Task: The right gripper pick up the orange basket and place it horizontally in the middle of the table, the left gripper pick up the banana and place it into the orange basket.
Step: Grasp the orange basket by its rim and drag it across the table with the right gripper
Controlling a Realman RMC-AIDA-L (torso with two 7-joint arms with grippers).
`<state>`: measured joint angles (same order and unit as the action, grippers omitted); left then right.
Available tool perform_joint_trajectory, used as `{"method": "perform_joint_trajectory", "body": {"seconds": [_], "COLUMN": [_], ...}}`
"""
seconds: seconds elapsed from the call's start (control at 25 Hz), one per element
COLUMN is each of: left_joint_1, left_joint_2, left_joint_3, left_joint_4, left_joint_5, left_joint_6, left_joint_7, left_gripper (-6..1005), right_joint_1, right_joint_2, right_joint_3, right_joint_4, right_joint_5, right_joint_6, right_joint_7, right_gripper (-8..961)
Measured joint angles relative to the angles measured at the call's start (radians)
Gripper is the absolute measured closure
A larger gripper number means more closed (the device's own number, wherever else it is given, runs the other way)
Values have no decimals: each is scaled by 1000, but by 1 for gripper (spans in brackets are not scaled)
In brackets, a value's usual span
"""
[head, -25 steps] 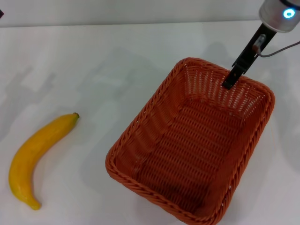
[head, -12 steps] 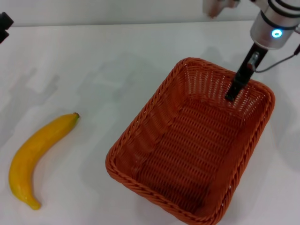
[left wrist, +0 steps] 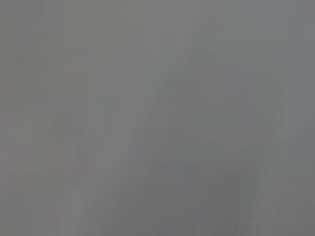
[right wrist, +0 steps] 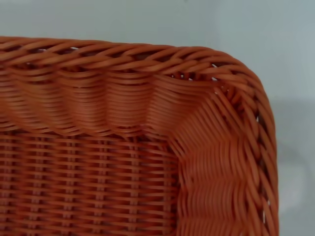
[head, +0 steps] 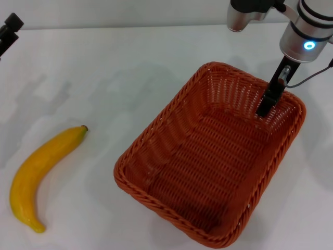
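The orange basket (head: 208, 161) lies at an angle on the white table (head: 104, 67), right of centre. My right gripper (head: 264, 108) reaches down into it at the inner side of its far right wall, under the arm's blue ring light. The right wrist view shows that corner of the orange basket (right wrist: 147, 128) from close up, with its braided rim. The yellow banana (head: 41, 174) lies on the table at the near left, dark stem tip pointing away. A black part of my left gripper (head: 9, 30) shows at the far left edge, well away from the banana.
The silver-grey right arm (head: 307, 26) hangs over the far right of the table. White tabletop lies between the banana and the basket. The left wrist view is a plain grey blur.
My right gripper has come lower and slightly to the right inside the basket's far wall. The basket has shifted a little. The left gripper has edged into view at the far left.
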<state>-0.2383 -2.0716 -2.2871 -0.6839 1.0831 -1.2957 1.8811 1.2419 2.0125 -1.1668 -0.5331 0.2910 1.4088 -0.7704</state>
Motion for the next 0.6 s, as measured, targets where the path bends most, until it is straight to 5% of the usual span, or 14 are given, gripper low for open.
{"method": "perform_joint_trajectory", "body": {"seconds": [0.4, 0.6], "left_joint_1": [-27, -28], "left_joint_2": [0, 3], "left_joint_3": [-1, -9], "left_joint_4": [15, 15], "left_joint_5": [-1, -4], "left_joint_6": [5, -2], "left_joint_7": [16, 16], "left_gripper": [205, 206], "right_joint_1": [1, -9], "right_joint_2": [-3, -29], "right_joint_3": [12, 112], "right_joint_4": [-12, -64], "right_joint_5": [24, 35], "right_joint_6": [51, 116], "right_joint_7": [-7, 12], "right_gripper": [554, 720]}}
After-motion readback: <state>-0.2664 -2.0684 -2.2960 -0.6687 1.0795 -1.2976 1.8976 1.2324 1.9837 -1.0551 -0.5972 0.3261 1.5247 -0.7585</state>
